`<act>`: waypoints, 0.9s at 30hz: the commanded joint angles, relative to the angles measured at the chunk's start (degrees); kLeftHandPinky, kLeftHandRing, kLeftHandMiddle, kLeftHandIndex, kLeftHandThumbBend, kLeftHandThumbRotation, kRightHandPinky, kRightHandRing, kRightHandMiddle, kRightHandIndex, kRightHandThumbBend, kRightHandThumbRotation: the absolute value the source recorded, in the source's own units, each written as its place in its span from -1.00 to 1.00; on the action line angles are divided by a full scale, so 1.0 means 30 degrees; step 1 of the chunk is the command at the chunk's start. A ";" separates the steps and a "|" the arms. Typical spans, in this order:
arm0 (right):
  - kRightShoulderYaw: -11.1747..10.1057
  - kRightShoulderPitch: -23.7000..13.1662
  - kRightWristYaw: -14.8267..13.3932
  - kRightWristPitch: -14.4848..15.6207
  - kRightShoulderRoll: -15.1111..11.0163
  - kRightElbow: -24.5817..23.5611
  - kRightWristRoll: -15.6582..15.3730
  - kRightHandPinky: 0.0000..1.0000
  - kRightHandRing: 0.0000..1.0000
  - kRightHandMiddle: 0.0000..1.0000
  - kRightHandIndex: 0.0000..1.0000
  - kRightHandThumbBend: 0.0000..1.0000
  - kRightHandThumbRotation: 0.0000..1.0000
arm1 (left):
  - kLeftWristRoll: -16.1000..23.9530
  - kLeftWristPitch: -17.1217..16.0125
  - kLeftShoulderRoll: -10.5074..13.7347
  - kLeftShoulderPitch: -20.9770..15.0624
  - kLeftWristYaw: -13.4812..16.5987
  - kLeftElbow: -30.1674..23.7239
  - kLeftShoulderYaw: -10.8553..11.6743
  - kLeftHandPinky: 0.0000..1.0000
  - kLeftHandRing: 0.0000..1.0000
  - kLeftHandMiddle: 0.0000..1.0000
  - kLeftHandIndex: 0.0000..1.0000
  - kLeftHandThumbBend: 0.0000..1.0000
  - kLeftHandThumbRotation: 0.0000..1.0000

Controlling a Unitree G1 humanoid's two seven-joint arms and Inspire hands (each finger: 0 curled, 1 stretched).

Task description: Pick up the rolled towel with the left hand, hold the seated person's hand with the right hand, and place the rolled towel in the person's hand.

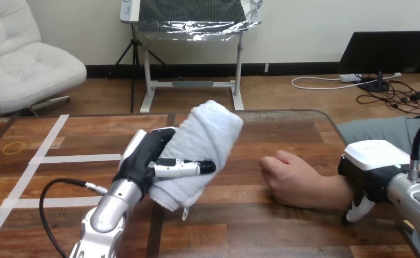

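Left hand (pixel 143 161) is gripping the rolled towel (pixel 202 145). Its fingers (pixel 183 168) are curling round the lower half of the roll, closed snug on it. The towel's long axis is running diagonally, with the near end down by my left forearm and the far end tipping up and to the right, toward the far side of the table (pixel 304 134).

Right hand (pixel 366 172) is sitting over the person's forearm just behind the wrist, at the right of the head view. Its fingers are hooking down over the near side of the forearm. That looks like a closed hold, though the far side of the grip is hiding under my own hand.

The person's hand (pixel 285 177) is lying on the table as a loose fist, between my two hands. It's lying directly right of the towel with a strip of bare table between them — apart, not touching.

What I'm working from:
- The left hand is the one needing to travel. I'm reading the move as a short sideways carry to the right.
- The fist is offering no open palm, so I'm judging it has to open or be turned before the roll can go in.
- The forearm is running left-right, so I'm expecting to bring the roll in across the palm — likely meaning some wrist rotation off the current diagonal.
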 commanded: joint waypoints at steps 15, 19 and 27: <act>-0.2344 -0.0505 -0.0750 -0.0007 -0.0299 -0.3426 0.0701 -0.82 -0.67 -0.50 -0.35 0.23 -1.00 | 0.0840 -0.1449 0.1060 -0.3236 -0.1151 0.1040 -0.0861 -0.27 -0.21 -0.13 -0.03 0.31 -1.00; -0.2498 -0.0542 -0.0670 0.0039 -0.0402 -0.3698 0.0627 -0.82 -0.67 -0.50 -0.35 0.24 -1.00 | 0.1054 -0.1338 0.1199 -0.3399 -0.1366 0.0969 -0.1107 -0.27 -0.21 -0.13 -0.02 0.30 -1.00; -0.2780 -0.0649 -0.0331 0.0123 -0.0577 -0.4249 0.0727 -0.84 -0.69 -0.51 -0.35 0.26 -1.00 | 0.1457 -0.1136 0.1424 -0.3733 -0.1922 0.0828 -0.1477 -0.27 -0.20 -0.12 -0.01 0.29 -1.00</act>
